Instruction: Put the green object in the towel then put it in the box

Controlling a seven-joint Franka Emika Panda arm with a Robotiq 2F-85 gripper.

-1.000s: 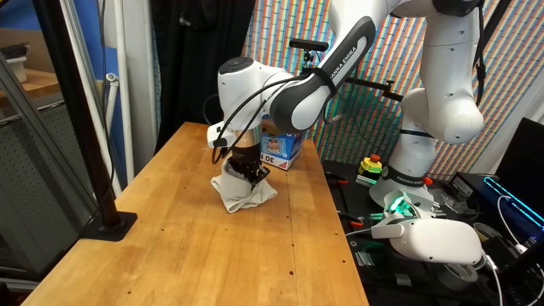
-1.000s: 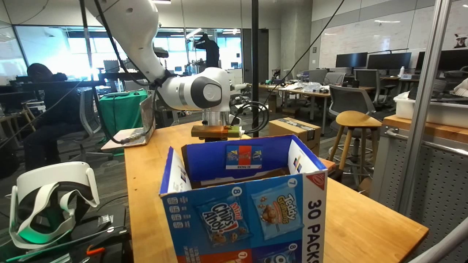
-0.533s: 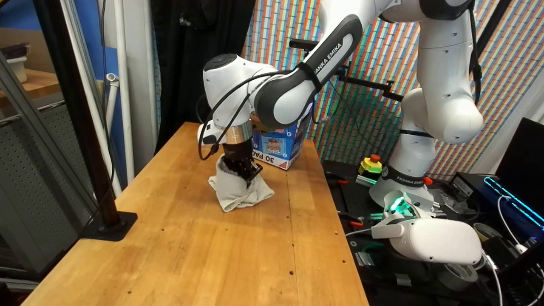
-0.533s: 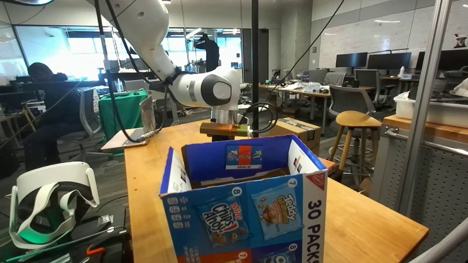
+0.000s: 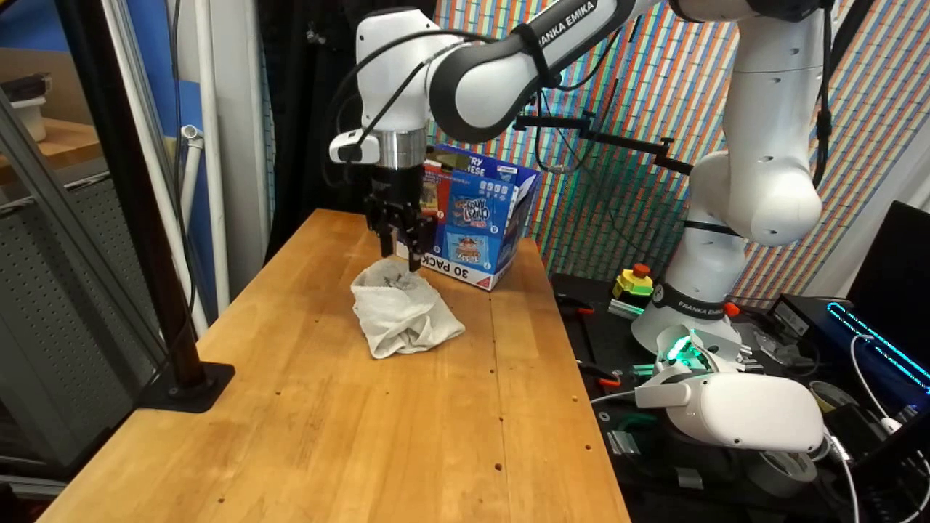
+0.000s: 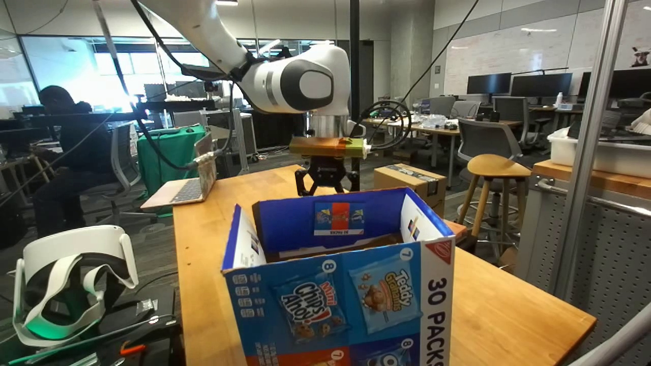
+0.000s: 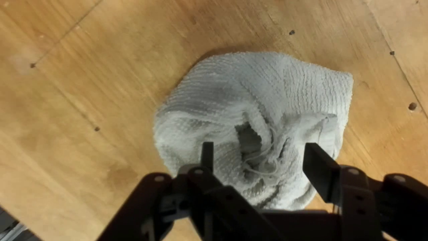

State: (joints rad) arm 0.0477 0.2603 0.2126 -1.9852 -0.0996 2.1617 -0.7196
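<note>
0.5 s ago the gripper [image 5: 400,261] was sunk in the raised folds of the towel [image 5: 403,319]; now it has lifted away and hangs above the cloth, at 12 o'clock from it in an exterior view, its 2 fingers [image 7: 319,170] spread well apart. The towel has slumped into a lower bundle at nearly the same place, and the wrist view shows a dark gap amid its folds. Where the green object is I cannot tell; folds hide the bundle's inside. More of the printed side of the box [image 5: 476,225] shows than before; it stands at 1 o'clock from the towel, its top open.

The table [image 5: 392,436] is pale wood dotted with small holes. Off it, from the towel, a yellow-and-red button [image 5: 631,283] sits at 3 o'clock and a white headset [image 5: 755,410] at 4. In an exterior view, from the box, a laptop [image 6: 189,192] rests at 10 o'clock and a stool [image 6: 496,168] stands at 2.

Bare table runs broadly from the towel toward 6 o'clock; narrower strips reach the edges at 3 and 9. A black post [image 5: 131,192] stands at the edge at 8.
</note>
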